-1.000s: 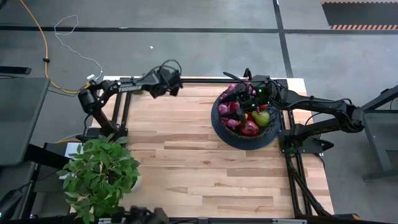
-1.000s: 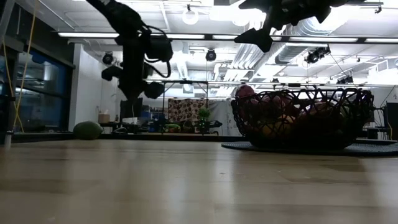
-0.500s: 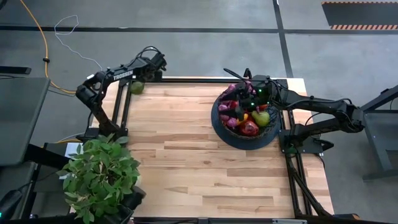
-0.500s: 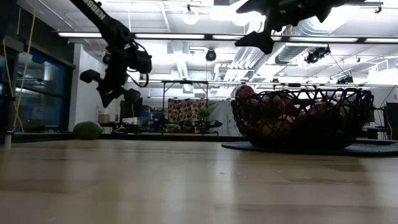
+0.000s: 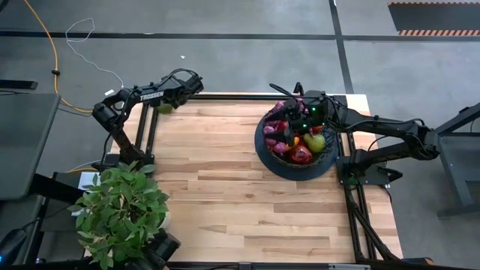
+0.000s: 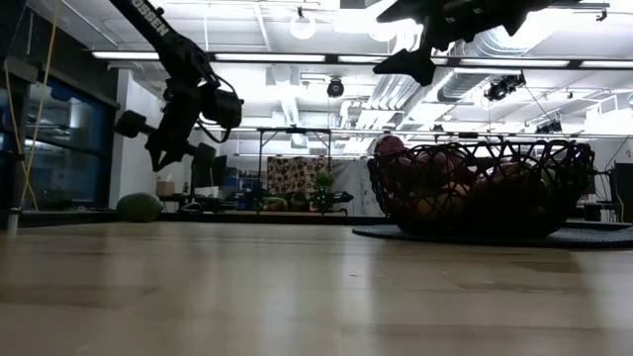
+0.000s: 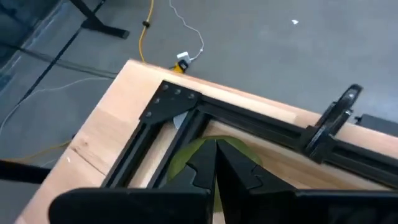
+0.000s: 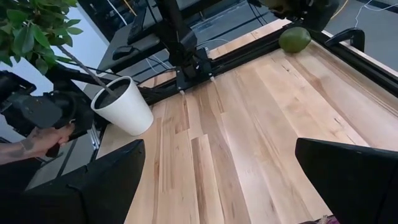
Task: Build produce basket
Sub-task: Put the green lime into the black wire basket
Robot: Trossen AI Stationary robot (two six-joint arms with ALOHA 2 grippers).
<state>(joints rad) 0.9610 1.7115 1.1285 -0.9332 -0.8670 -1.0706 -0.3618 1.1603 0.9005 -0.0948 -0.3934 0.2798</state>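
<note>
Left end effector (image 7: 214,180) above green fruit (image 7: 186,155)

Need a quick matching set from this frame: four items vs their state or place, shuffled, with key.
Items:
1. left pincer
2. right pincer
3. green fruit
4. basket

States:
A. open, above the basket
B. shut, over the green fruit
C. alone at the table's far left corner
D. full of produce, right side of table

Pairs: 1-B, 2-A, 3-C, 4-D
</note>
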